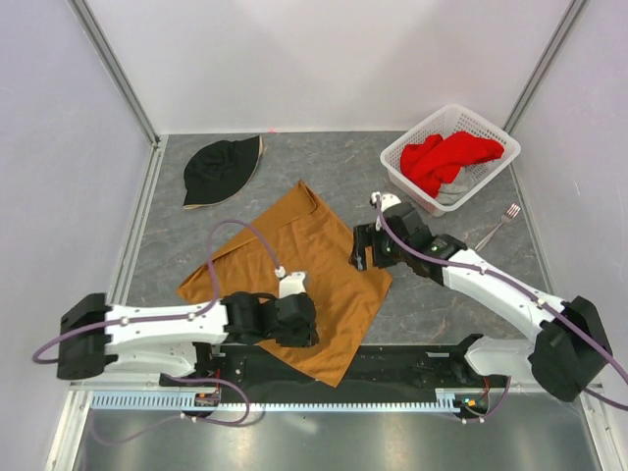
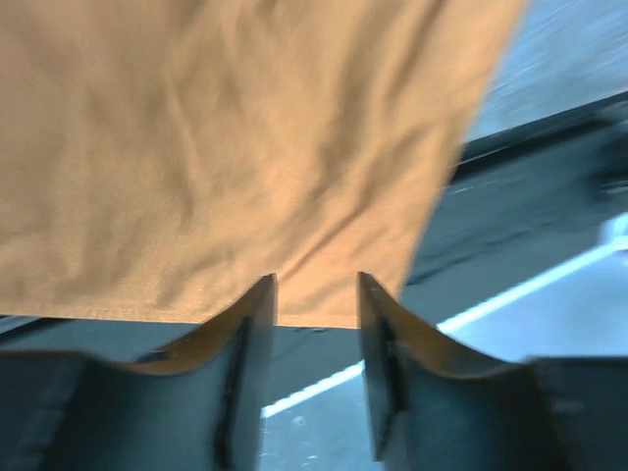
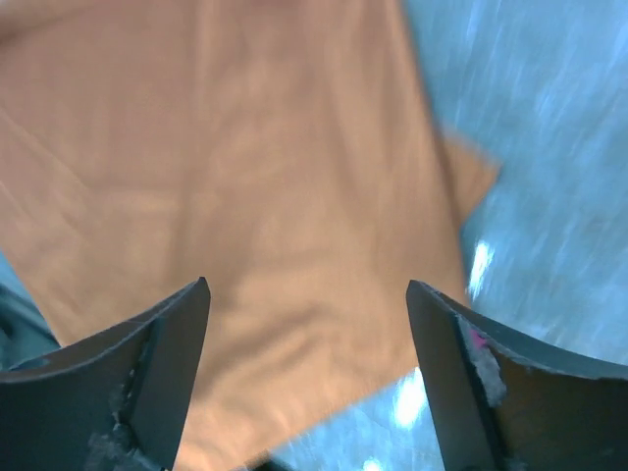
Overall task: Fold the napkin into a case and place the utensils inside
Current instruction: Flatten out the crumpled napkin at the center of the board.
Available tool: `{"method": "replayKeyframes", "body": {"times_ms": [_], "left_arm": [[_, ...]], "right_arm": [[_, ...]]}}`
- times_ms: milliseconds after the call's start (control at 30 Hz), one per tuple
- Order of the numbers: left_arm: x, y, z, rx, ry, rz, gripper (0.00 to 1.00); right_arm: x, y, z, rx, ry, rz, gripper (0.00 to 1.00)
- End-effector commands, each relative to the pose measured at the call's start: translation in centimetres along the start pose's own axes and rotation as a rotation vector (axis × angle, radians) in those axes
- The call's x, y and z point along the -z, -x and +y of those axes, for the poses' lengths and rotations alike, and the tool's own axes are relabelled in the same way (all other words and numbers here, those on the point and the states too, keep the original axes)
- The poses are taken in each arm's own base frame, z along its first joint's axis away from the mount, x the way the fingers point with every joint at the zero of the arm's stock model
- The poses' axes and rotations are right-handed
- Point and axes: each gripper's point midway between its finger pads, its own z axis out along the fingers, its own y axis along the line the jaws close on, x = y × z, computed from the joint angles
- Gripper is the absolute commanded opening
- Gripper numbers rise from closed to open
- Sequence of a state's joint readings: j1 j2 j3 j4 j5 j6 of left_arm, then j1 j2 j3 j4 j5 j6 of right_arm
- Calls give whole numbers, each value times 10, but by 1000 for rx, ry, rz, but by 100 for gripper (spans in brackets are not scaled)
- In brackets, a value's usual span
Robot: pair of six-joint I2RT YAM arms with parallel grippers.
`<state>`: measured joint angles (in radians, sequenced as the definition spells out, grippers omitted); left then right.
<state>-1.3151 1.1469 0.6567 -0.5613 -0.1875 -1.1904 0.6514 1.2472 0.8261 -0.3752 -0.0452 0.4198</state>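
The orange-brown napkin [image 1: 294, 270] lies as a diamond in the middle of the table, with a strip along its back left edge folded over. My left gripper [image 1: 306, 327] hovers over its near left side; in the left wrist view the gripper [image 2: 314, 287] is open and empty, its tips at the napkin's [image 2: 226, 157] hem. My right gripper [image 1: 361, 253] is at the napkin's right edge; in the right wrist view it [image 3: 306, 287] is wide open and empty above the cloth [image 3: 245, 177]. A silver fork [image 1: 500, 224] lies at the right, near the basket. The knife-like piece is out of view.
A white basket [image 1: 410, 169] with a red cloth [image 1: 446, 155] stands at the back right. A black hat [image 1: 221, 169] lies at the back left. The black base rail [image 1: 412, 361] runs along the near edge under the napkin's near corner.
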Motion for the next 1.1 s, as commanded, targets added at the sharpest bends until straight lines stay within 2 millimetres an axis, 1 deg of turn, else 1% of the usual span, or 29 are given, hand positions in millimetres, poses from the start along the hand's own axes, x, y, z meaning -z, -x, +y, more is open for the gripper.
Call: {"method": "replayKeyframes", "body": {"times_ms": [0, 33, 67, 100, 133, 167, 200, 233, 267, 300, 333, 367, 400, 433, 467, 500, 533, 567, 633, 700, 733, 767, 800, 867, 900, 933, 1000, 1033, 1067], "left_arm": [[45, 76, -22, 120, -78, -274, 52], [53, 87, -22, 119, -89, -309, 52], [66, 101, -24, 145, -121, -359, 53], [71, 119, -15, 190, -104, -417, 52], [77, 128, -10, 206, -109, -448, 52], [89, 140, -11, 225, -153, -498, 53], [94, 154, -6, 241, -161, -539, 56], [99, 161, -3, 198, -162, -565, 58], [103, 167, -2, 188, -169, -579, 60], [106, 177, 4, 201, -164, -588, 62], [109, 181, 7, 163, -151, -594, 63], [115, 188, 6, 150, -155, -601, 63], [113, 193, 10, 144, -140, -588, 64], [113, 195, 13, 110, -123, -582, 63], [117, 201, 11, 104, -124, -587, 64], [117, 205, 12, 98, -122, -582, 64], [112, 207, 15, 74, -103, -567, 63], [114, 211, 12, 66, -107, -567, 63], [112, 217, 15, 49, -96, -556, 63], [115, 224, 14, 34, -100, -557, 63], [113, 224, 15, 29, -99, -547, 62], [114, 225, 12, 23, -114, -538, 62], [114, 228, 15, 20, -111, -541, 62], [112, 227, 15, 12, -124, -522, 61], [111, 228, 18, 12, -121, -519, 61], [111, 227, 19, 12, -125, -511, 61], [110, 225, 22, 12, -137, -500, 58], [110, 225, 23, 17, -139, -499, 58], [109, 223, 25, 20, -144, -494, 57]], "right_arm": [[1, 72, 12, -19, 9, -144, 91], [-18, 74, 13, -37, 9, -125, 92], [-22, 94, 26, -48, 48, -156, 93], [-31, 109, 37, -66, 89, -185, 93], [-56, 107, 36, -75, 82, -150, 93], [-61, 130, 43, -83, 93, -186, 92], [-70, 138, 46, -89, 96, -195, 92], [-96, 132, 40, -85, 72, -157, 91], [-99, 155, 49, -72, 84, -194, 90], [-108, 158, 48, -66, 79, -187, 89], [-130, 152, 43, -64, 65, -151, 88], [-133, 170, 49, -58, 85, -180, 86], [-141, 173, 51, -54, 89, -180, 84], [-160, 166, 46, -53, 79, -153, 80], [-163, 178, 51, -47, 91, -174, 73], [-170, 178, 48, -46, 85, -167, 70], [-185, 171, 43, -46, 72, -145, 69], [-187, 177, 45, -32, 77, -156, 68], [-199, 171, 40, -24, 63, -139, 67], [-204, 175, 43, -4, 77, -149, 66], [-212, 169, 39, -5, 69, -135, 63], [-214, 174, 42, 5, 78, -142, 62], [-217, 173, 41, 5, 80, -138, 60], [-226, 169, 40, 1, 79, -131, 53], [-232, 164, 40, -8, 80, -115, 48], [-233, 165, 41, -17, 86, -114, 36], [-238, 160, 46, -47, 95, -100, 23], [-237, 166, 54, -59, 115, -110, 10], [-237, 169, 62, -70, 134, -114, 6]]}}
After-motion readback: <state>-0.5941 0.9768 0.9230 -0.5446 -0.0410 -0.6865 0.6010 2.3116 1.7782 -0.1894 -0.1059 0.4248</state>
